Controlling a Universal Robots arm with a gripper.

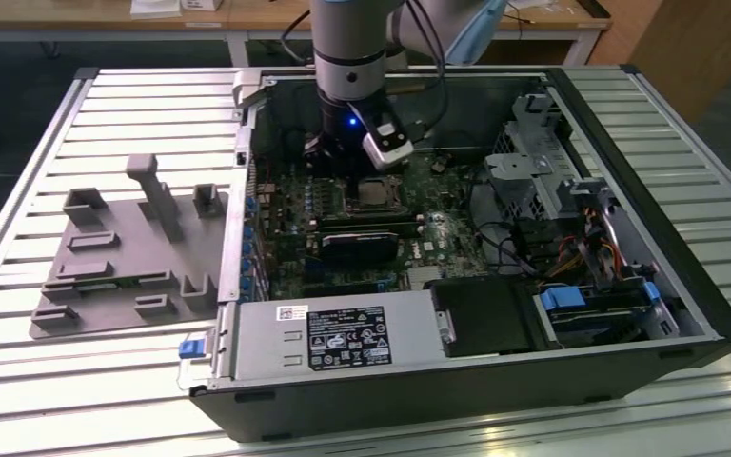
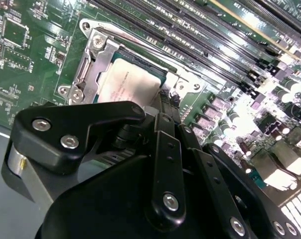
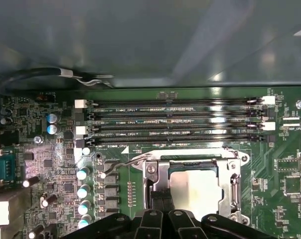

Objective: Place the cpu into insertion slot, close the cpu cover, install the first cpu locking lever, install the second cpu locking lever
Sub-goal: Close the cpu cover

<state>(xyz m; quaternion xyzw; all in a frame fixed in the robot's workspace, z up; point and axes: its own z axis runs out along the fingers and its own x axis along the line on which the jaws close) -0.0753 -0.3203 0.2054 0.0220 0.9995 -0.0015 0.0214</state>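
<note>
One slatted metal table [image 1: 149,95] carries an open computer case [image 1: 467,400], which lies on its side toward the table's edge at the exterior view's right. A gray plastic holder [image 1: 99,276] with empty pockets lies beside it, toward the table's opposite edge. The arm [image 1: 353,48] reaches straight down into the case, over the far part of the green motherboard [image 1: 289,200]. A silver power supply [image 1: 327,338] fills the case's near edge.

Four long black memory slots [image 3: 170,122] run side by side just beside the insertion slot [image 3: 190,166]. The gripper [image 3: 161,196] hangs low over the slot's edge, its two black fingers [image 2: 163,107] drawn close together with nothing seen between them.

The cpu cover [image 3: 234,181] lies flat around the cpu [image 3: 195,191], framing it on all sides. A thin metal lever [image 3: 190,155] runs along the cover's side nearest the memory slots; whether it is latched I cannot tell. The cpu sits in the insertion slot, its pale metal top showing through the cover's window, with the fingertips just beside one edge of it.
</note>
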